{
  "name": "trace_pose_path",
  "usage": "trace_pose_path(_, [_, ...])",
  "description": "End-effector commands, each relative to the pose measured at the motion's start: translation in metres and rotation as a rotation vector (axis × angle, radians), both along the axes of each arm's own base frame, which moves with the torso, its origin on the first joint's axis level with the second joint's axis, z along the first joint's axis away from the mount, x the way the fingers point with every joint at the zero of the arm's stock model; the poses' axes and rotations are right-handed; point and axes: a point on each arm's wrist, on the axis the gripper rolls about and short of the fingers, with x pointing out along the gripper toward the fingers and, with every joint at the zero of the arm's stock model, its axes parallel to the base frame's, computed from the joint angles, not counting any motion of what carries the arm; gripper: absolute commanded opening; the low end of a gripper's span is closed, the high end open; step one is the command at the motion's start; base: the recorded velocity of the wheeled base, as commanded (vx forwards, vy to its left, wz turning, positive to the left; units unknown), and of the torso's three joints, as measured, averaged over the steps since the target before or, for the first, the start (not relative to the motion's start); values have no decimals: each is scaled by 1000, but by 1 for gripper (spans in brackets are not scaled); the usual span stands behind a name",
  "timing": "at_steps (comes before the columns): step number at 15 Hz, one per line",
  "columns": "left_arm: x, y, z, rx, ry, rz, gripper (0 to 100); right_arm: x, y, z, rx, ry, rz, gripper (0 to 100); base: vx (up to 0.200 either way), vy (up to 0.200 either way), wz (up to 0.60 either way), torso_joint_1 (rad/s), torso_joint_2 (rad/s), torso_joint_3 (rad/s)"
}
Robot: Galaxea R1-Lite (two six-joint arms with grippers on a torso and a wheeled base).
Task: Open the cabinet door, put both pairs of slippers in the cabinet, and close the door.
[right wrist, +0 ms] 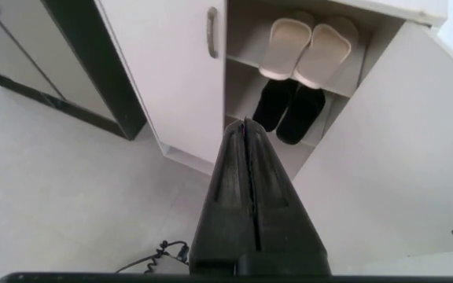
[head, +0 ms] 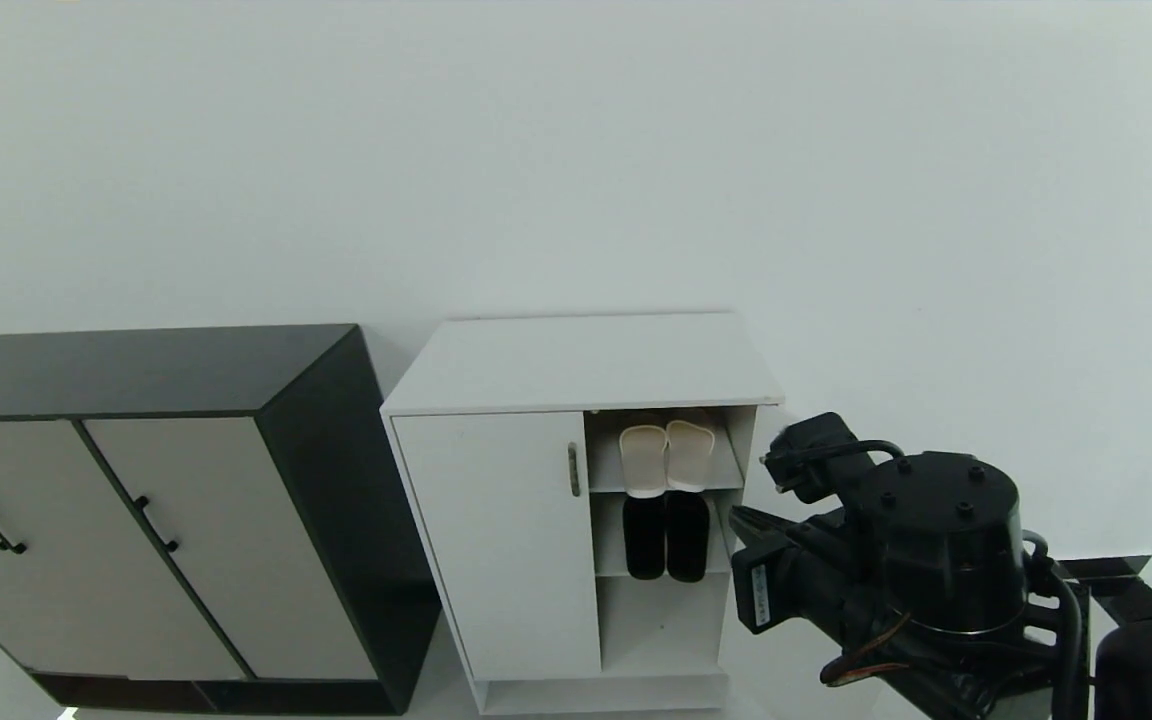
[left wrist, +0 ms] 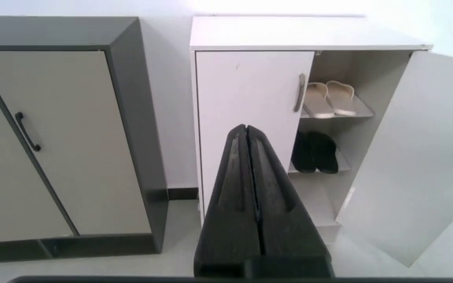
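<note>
Two white slippers (head: pixel 648 460) lengthwise, toes perhaps inward.

Bright, even light fills the scene, with faint soft shadows inside the white cabinet (head: pixel 496 540).

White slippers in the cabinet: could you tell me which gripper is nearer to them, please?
Right. The right gripper is close in front of the white slippers, beside the open door; the left gripper is farther back, facing the closed door.
</note>
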Motion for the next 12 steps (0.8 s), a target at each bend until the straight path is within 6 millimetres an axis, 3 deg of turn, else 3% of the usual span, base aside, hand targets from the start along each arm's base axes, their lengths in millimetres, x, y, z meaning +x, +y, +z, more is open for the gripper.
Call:
trace_pose_path(1, [0,0,0,-1,0,0,0,1,1,-3,-7,5,-1,0,0,0,0,0,0,0])
trace_pose_path(2, [0,0,0,-1,-2,0,0,2,2,-4,-9,7,-2,0,0,0,0,0,0,0])
trace_pose_path(6, [0,0,0,-1,0,0,0,9,-1,-9,-23,17,-27,0,-200,0,0,18,7,2])
trace_pose_path(12, [0,0,0,-1,0,1,0,42,-25,-5,-17,3,-159,0,0,0,0,0,0,0])
